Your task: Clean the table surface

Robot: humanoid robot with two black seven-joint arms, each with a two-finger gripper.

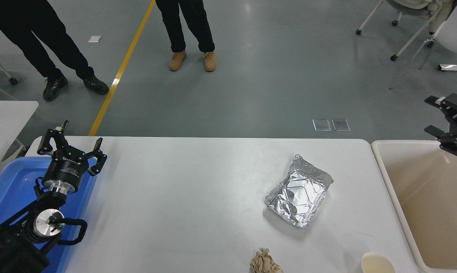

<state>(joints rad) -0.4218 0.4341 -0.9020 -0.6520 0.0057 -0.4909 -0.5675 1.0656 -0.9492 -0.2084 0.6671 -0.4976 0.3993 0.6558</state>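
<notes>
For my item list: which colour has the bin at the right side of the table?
Beige; the bin shows best in the head view.

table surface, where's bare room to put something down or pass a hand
The table surface is bare from the left hand and blue tray across to the foil pouch. The whole far edge is clear too. It is crowded at the near right: crumpled brown paper, paper cup, foil pouch. The right hand sits over the beige bin.
</notes>
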